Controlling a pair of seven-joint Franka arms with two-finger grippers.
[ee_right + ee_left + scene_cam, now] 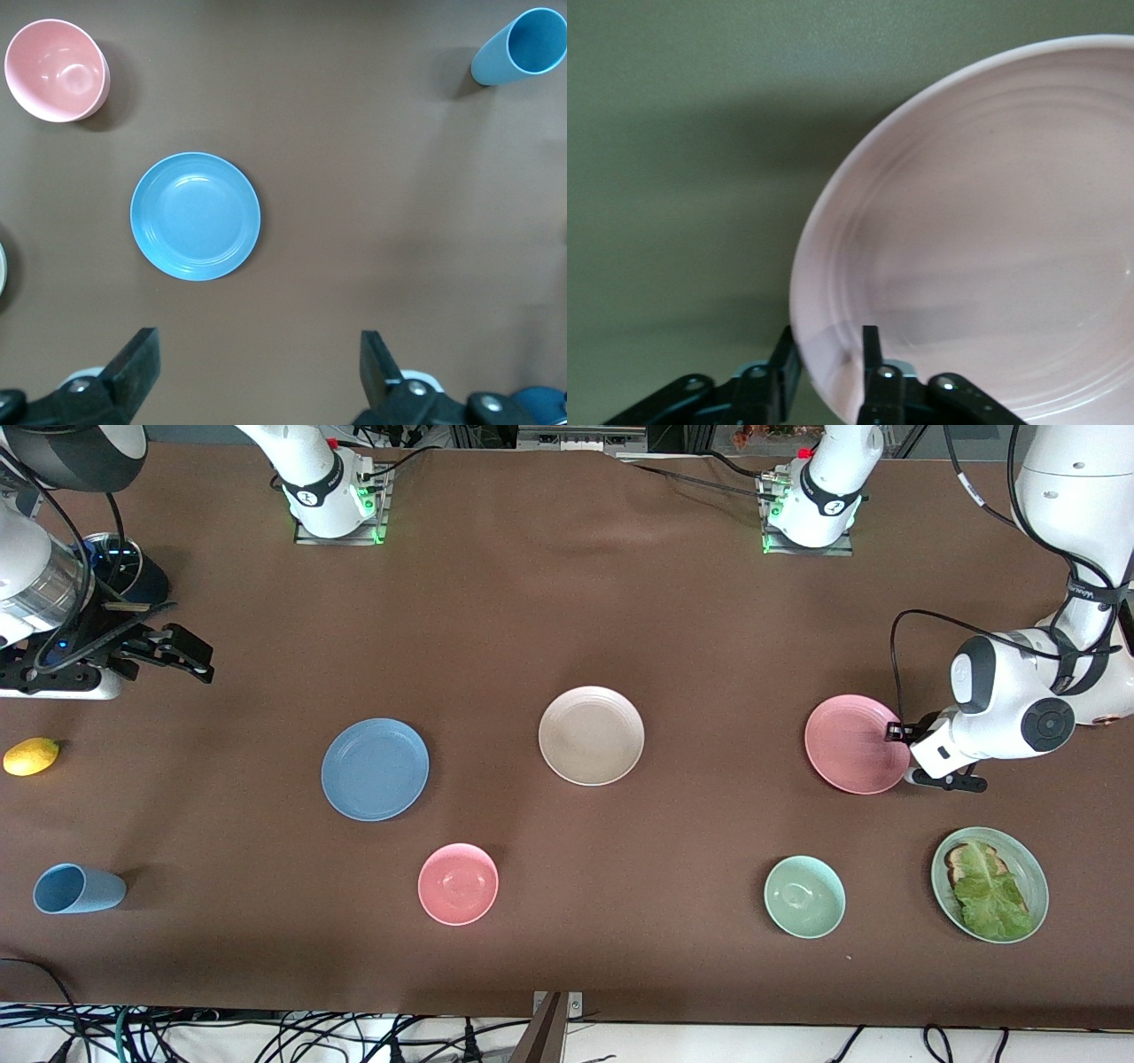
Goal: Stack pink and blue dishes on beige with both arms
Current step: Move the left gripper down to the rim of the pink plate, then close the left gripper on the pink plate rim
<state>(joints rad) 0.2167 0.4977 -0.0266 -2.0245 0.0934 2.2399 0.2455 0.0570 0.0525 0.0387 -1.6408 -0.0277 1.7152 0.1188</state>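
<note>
The pink plate [855, 744] lies toward the left arm's end of the table. My left gripper [895, 732] is low at its edge and closing on the rim. In the left wrist view one finger [871, 350] is inside the pink plate [983, 230] and the other is outside, with the left gripper [827, 345] not yet clamped across the rim. The beige plate [591, 735] sits mid-table with nothing on it. The blue plate [375, 769] lies toward the right arm's end. My right gripper [197, 657] hangs open over that end; in its wrist view the right gripper [257, 363] holds nothing, with the blue plate [196, 216] below.
A pink bowl [458, 883] and a pale green bowl [804, 896] stand nearer the front camera. A green plate [1035, 872] with bread and lettuce is near the left arm's end. A blue cup [78, 889] lies on its side and a lemon [31, 756] sits at the right arm's end.
</note>
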